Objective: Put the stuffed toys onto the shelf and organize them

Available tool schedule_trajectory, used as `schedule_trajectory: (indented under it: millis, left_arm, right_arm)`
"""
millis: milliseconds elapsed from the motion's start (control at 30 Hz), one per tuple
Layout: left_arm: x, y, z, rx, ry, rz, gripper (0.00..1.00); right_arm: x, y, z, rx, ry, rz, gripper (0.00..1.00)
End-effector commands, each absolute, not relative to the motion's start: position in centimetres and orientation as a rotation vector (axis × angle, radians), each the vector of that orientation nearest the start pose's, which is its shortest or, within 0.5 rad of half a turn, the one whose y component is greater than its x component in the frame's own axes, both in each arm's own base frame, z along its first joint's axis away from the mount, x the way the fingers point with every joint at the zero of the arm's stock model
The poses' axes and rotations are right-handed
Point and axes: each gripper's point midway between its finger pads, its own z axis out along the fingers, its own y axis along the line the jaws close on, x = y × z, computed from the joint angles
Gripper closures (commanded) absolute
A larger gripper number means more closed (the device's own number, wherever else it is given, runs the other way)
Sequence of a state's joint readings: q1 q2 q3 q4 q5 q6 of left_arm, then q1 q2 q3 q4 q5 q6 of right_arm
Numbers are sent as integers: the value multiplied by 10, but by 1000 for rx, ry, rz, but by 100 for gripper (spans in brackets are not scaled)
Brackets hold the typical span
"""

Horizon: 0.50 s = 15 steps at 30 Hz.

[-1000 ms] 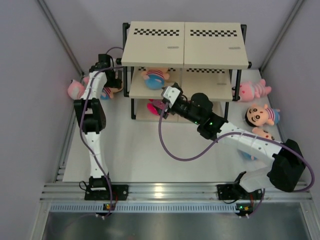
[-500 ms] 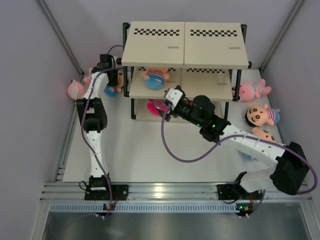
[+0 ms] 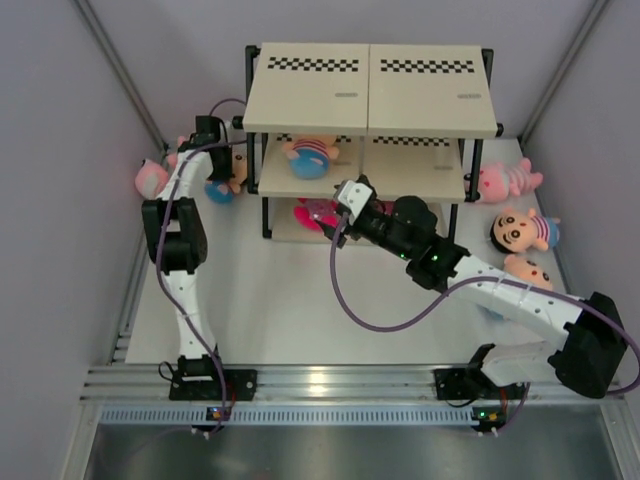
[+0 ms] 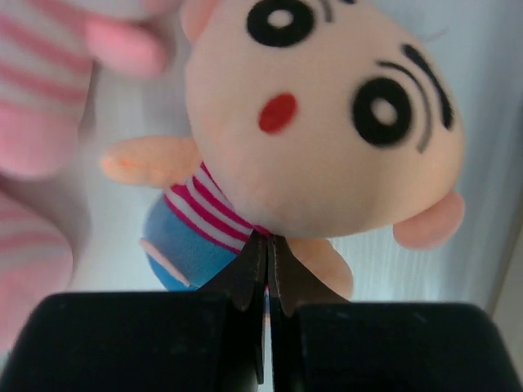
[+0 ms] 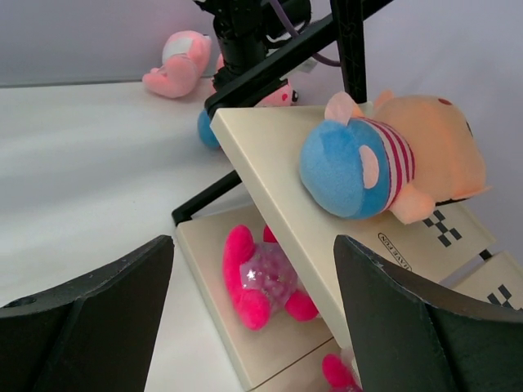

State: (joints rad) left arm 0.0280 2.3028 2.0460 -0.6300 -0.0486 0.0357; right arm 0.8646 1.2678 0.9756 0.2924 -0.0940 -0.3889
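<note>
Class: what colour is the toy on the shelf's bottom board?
The toy is magenta; clearest in right wrist view.

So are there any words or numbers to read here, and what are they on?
Oval label on the middle board of the shelf: letters too small and tilted to read.
Two small marks on the top board: too small to read.
Nothing else has writing.

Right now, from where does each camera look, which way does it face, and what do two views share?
Top external: above, behind the bases, facing down at the shelf; left arm and right arm show.
Left wrist: on the left arm, facing the table doll; shut left end effector pinches its shirt.
Right wrist: on the right arm, facing the shelf doll and magenta toy; open right end effector below.
Shared: top and right wrist show the shelf doll.
</note>
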Motion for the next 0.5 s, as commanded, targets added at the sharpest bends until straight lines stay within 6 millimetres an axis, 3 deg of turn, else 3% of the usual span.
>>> schedule_trajectory:
  millis: [0, 33, 67, 100, 133, 167, 200, 233, 400, 467]
  left_arm:
    - [528, 25, 142, -144, 2425, 18, 100]
    - [516, 16, 151, -141, 2420, -46, 100]
    - [500, 11, 180, -161, 2370, -85, 100]
    - [475, 6, 166, -169, 2419, -115, 100]
    - [461, -2, 171, -162, 2418, -168, 100]
    - [443, -5, 198, -165, 2361, -190, 100]
    - [420, -9, 184, -173, 2402, -213, 100]
    - [407, -12, 187, -176, 2396, -234, 100]
    - [316, -31, 231, -197, 2290, -344, 100]
    - [295, -36, 236, -202, 2289, -370, 100]
  right_arm:
    - [267, 343, 330, -998, 1201, 493, 20]
    - [264, 345, 329, -1010, 1199, 494, 20]
    - [261, 347, 325, -1036, 1199, 475, 20]
    - [251, 357, 324, -1066, 1184, 490, 21]
    - [246, 363, 321, -1087, 1180, 492, 20]
    - [239, 370, 321, -1102, 1171, 513, 21]
    - [224, 386, 316, -1139, 1156, 555, 21]
    - [218, 394, 319, -1149, 1137, 581, 20]
    - [179, 456, 321, -1206, 1043, 713, 20]
    - [170, 471, 329, -1200, 998, 734, 20]
